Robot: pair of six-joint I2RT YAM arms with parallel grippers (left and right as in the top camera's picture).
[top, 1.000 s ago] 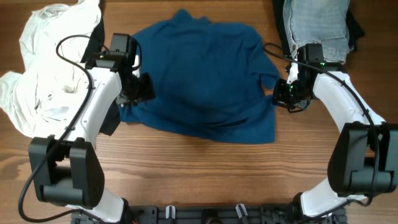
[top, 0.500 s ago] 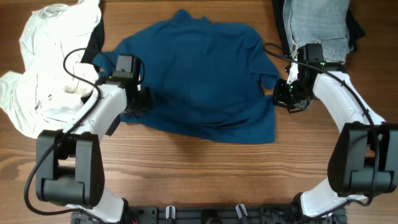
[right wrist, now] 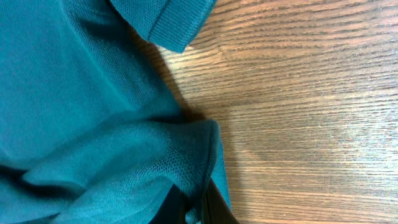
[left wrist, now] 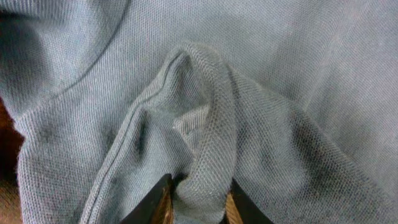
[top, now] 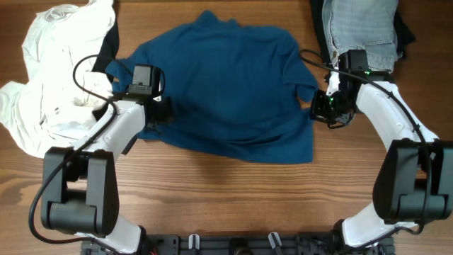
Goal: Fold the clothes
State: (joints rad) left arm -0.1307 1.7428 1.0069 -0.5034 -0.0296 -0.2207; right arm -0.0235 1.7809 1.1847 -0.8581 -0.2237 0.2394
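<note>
The dark-blue shirt point(top: 226, 92) lies spread on the bench point(top: 212, 205), with the left tool point(left wrist: 198, 200) clenched on a raised ridge at its left edge and the right tool point(right wrist: 194, 208) clenched on its right hem, seemingly so both sides can be lifted into a fold.
</note>
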